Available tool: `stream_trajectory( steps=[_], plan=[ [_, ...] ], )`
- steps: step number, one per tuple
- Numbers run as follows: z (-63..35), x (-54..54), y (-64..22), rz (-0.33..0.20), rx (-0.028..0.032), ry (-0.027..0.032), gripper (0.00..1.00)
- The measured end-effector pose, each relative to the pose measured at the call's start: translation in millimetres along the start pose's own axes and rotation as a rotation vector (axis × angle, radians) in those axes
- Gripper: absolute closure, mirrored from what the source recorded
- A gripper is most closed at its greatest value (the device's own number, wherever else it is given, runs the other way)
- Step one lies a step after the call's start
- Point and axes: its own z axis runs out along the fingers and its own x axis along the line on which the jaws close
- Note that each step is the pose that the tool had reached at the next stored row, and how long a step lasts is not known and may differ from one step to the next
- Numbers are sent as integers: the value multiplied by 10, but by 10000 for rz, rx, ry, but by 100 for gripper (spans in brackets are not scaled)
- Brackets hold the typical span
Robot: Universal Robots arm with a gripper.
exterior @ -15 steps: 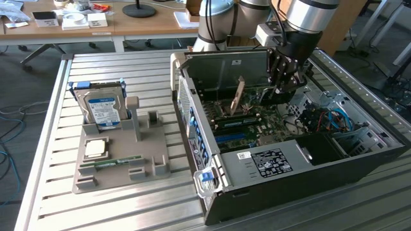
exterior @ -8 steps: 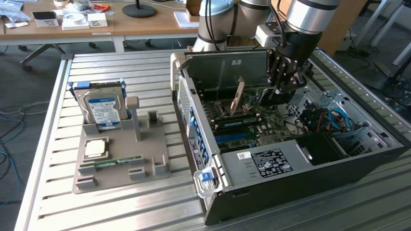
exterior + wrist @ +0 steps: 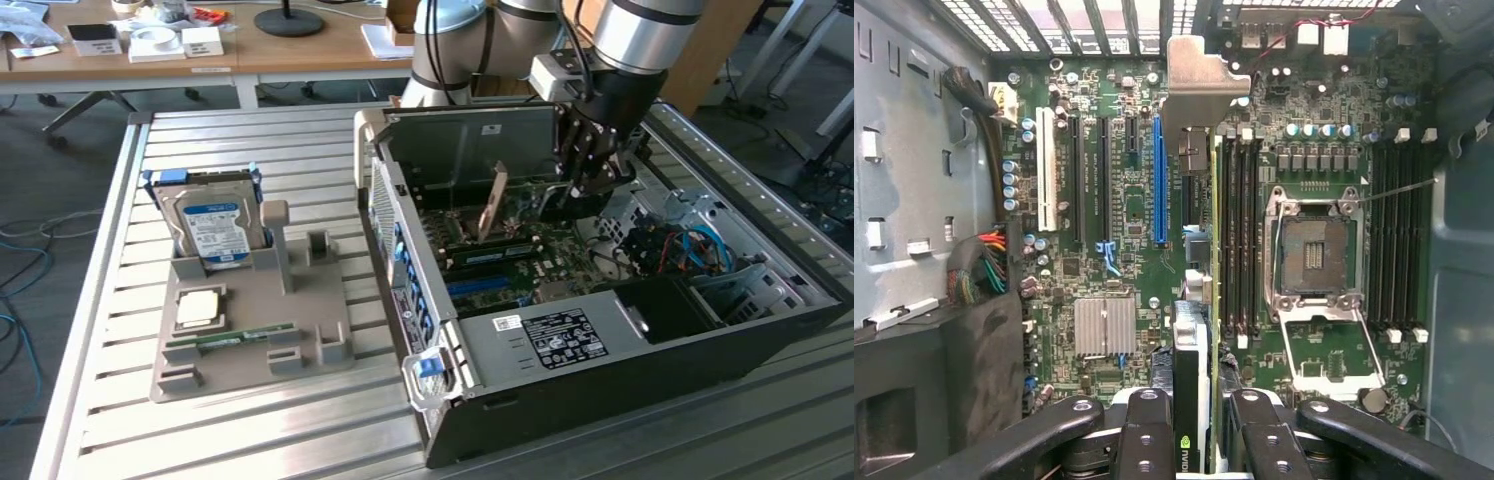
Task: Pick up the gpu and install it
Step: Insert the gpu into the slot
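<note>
Arm: the arm (image 3: 627, 35) reaches down into the open computer case (image 3: 747, 330) from above.
Claw: the claw (image 3: 1195, 415) is clenched on the gpu (image 3: 1191, 345), with one dark finger on each flat side of the card.
Gpu: it is held on edge over the motherboard (image 3: 1104, 270), inside the case. Its long edge runs beside the blue slot (image 3: 1159, 180), between that slot and the black memory slots. I cannot tell whether it touches the board.
Bracket: the card's silver end plate (image 3: 1199, 85) points toward the vented wall of the case.
Motherboard: a silver finned heat sink (image 3: 1104, 325) sits near the blue slot, and the processor socket (image 3: 1309, 255) stands open.
Case: it lies on its side on the slatted metal table (image 3: 107, 420), with the power supply (image 3: 561, 335) at its near end.
Holder: a grey holder (image 3: 314, 345) sits on the table at the exterior view's left, well apart from the claw. A hard drive (image 3: 214, 225) stands upright in it, a processor chip (image 3: 200, 308) lies flat on it, and a green memory stick (image 3: 247, 338) lies just beside the chip.
</note>
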Motion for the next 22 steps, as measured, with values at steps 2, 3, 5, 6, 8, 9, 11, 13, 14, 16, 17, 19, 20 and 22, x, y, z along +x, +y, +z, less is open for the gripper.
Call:
stream_trajectory(
  steps=[2, 3, 5, 6, 8, 9, 11, 13, 14, 16, 17, 19, 20, 22],
  plan=[
    [0, 0, 0, 0, -1, 1, 73],
    [0, 0, 0, 0, -1, 0, 73],
    [1, 7, 2, 2, 0, -3, 73],
    [1, 13, 2, 2, 1, -3, 73],
    [0, 24, 3, 0, 0, -1, 73],
    [1, 28, 3, 0, 0, 0, 73],
    [16, 29, 7, 0, 0, -1, 73],
    [40, 30, 14, -2, 1, -1, 73],
    [52, 31, 20, -4, 1, -1, 73],
    [74, 32, 36, -13, 2, -1, 73],
    [84, 32, 45, -18, 4, -1, 73],
    [100, 33, 61, -31, 8, -2, 73],
    [104, 35, 67, -40, 8, -1, 73],
    [107, 45, 79, -70, 6, 1, 73]
  ],
)
